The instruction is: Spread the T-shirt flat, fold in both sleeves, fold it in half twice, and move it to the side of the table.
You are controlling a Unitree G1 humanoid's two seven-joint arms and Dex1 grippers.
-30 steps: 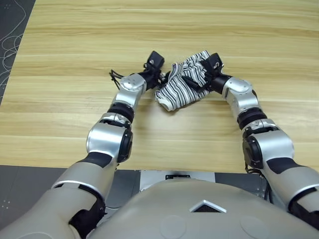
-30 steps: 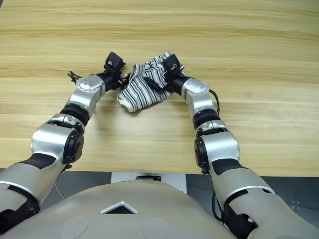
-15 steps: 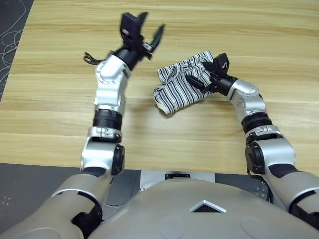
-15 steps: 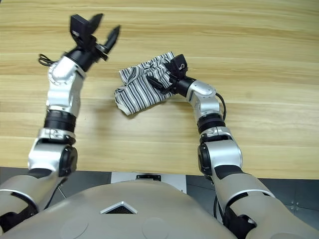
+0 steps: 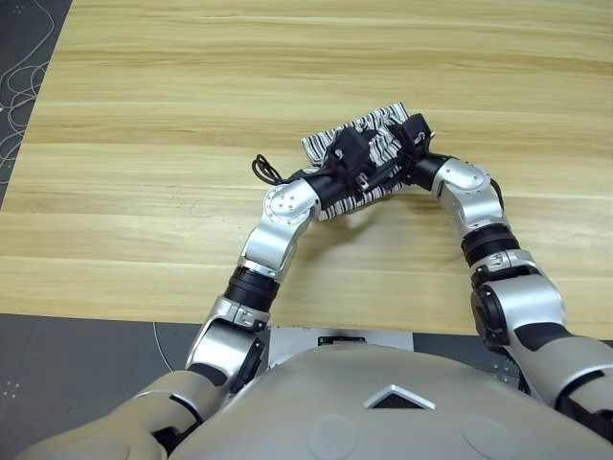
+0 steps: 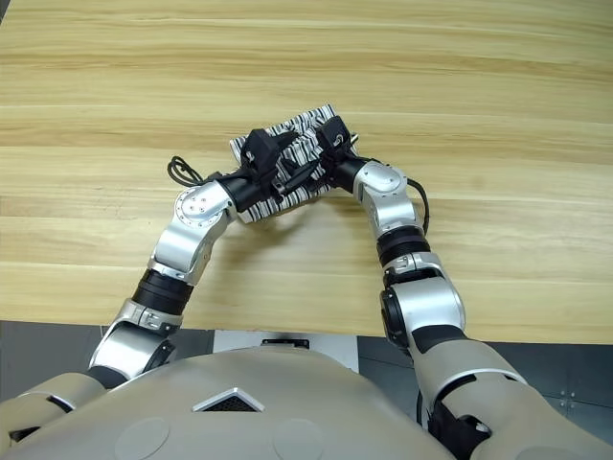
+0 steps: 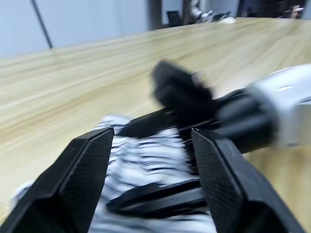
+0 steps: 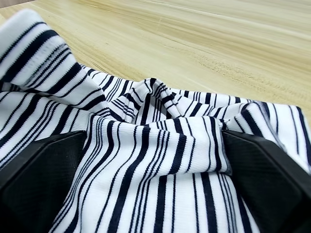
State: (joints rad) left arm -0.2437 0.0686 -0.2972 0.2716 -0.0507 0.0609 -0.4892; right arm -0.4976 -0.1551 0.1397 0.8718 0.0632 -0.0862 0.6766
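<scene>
The black-and-white striped T-shirt [image 5: 375, 127] lies bunched in a small heap on the wooden table [image 5: 144, 125], right of centre. My left arm crosses over to it, and my left gripper [image 5: 352, 158] hovers open just above the heap's near-left part, striped cloth [image 7: 141, 160] showing between its fingers [image 7: 87, 174]. My right gripper [image 5: 406, 144] sits on the heap's right side, its fingers [image 8: 39, 174] spread wide with a raised fold of cloth [image 8: 150, 145] bulging between them. The two grippers are close together, facing each other over the shirt.
Bare wooden tabletop extends wide on all sides of the shirt. The table's left edge [image 5: 43, 67] borders a dark floor with cables; its near edge [image 5: 115, 314] runs just before my body.
My left arm, beside the shirt one second ago, rose high to the far left, then swung back down onto the shirt. The right gripper stayed on the cloth; the heap shifted slightly.
</scene>
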